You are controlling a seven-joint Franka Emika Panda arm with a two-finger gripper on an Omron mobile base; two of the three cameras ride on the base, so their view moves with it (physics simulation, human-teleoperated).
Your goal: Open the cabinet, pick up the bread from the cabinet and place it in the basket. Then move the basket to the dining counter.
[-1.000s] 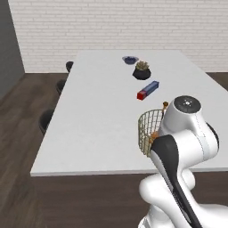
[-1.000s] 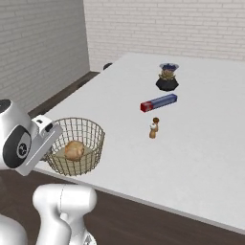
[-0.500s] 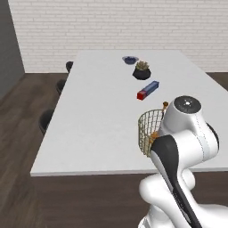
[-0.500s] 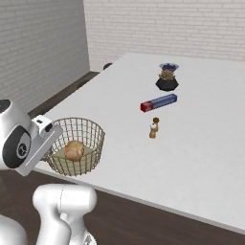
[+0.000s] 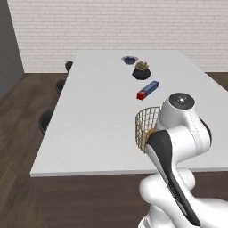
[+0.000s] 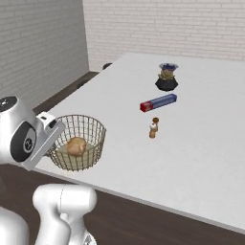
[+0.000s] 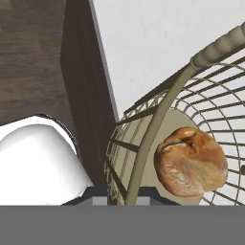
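Observation:
The wire basket (image 6: pixel 89 132) is by the near edge of the white-topped dining counter (image 6: pixel 191 143). I cannot tell whether its base rests on the top. The golden-brown bread (image 6: pixel 75 146) lies inside it. My gripper (image 6: pixel 55 138) is shut on the basket's near rim. In the hand view my gripper (image 7: pixel 126 192) has a rim wire of the basket (image 7: pixel 158 107) between its tips, with the bread (image 7: pixel 191 161) just beyond and the dining counter (image 7: pixel 153 43) behind. In the left base view the basket (image 5: pixel 144 122) and bread (image 5: pixel 150 132) peek out from behind my arm.
Farther along the counter lie a blue and red box (image 6: pixel 158 102), a small brown-capped shaker (image 6: pixel 153 128), a dark pot with a plant (image 6: pixel 166 81) and a small bowl (image 5: pixel 129 59). Dark stools (image 5: pixel 46 120) stand along the counter's left side. A brick wall closes the far end.

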